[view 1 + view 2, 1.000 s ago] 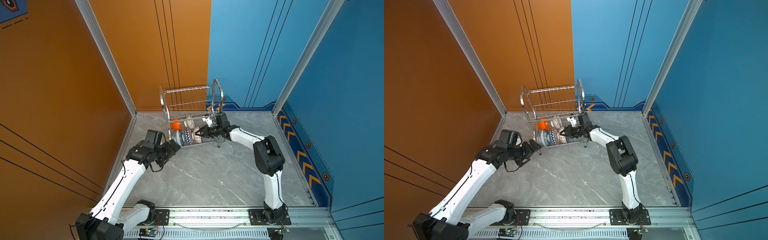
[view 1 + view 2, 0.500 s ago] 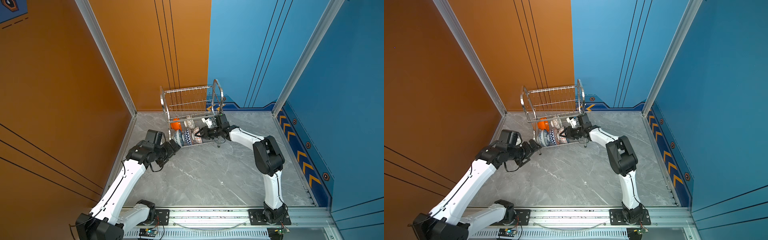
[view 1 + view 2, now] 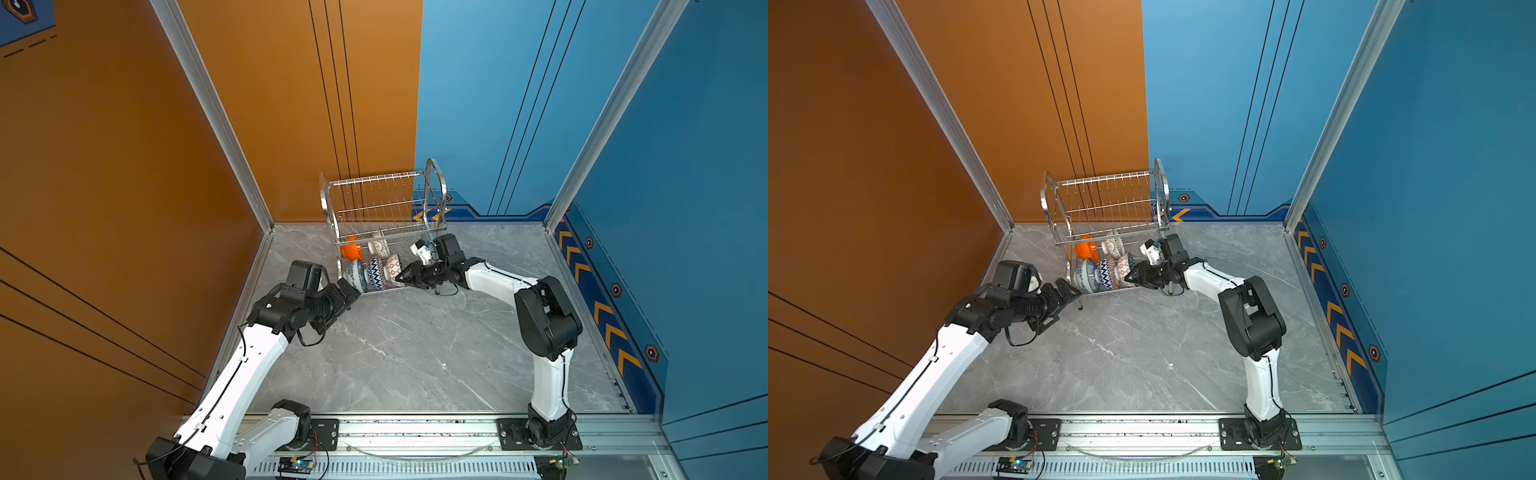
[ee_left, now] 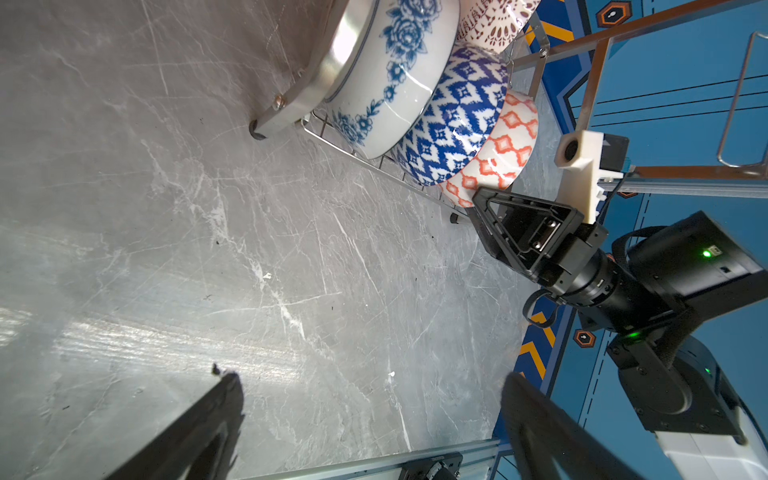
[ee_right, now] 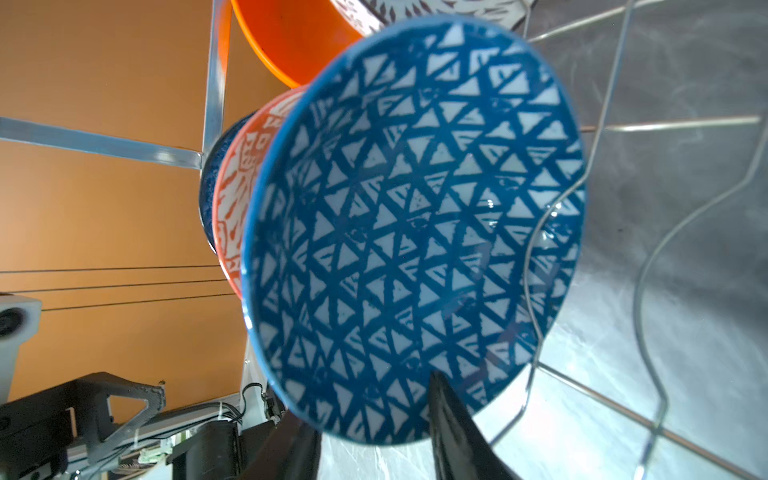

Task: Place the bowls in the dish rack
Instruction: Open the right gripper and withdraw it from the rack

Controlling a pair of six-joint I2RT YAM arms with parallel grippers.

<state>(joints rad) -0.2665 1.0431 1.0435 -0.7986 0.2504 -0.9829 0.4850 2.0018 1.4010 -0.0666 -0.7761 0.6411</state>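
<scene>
Gray tabletop (image 3: 395, 353). Shiny wire rack (image 3: 380, 208) stands at back of it.

On rack's low shelf, all on edge:
- behind: orange bowl (image 3: 351, 251), white lacy bowl (image 3: 380, 247)
- front row: flower bowl (image 3: 356, 276), blue zigzag bowl (image 3: 375, 272), orange-white bowl (image 3: 392, 266)

Left pincer (image 4: 372, 380) spread wide, empty, near rack's left front corner.

Right pincer (image 3: 402, 277) at rim of orange-white bowl, one finger each side. Opening, not pinching.

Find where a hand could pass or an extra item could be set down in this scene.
Free: the grey tabletop between the two arms, in front of the dish rack; also the rack's upper shelf, bare wire. Crowded: the lower shelf, packed with bowls, with the left gripper and right gripper at its two ends.
</scene>
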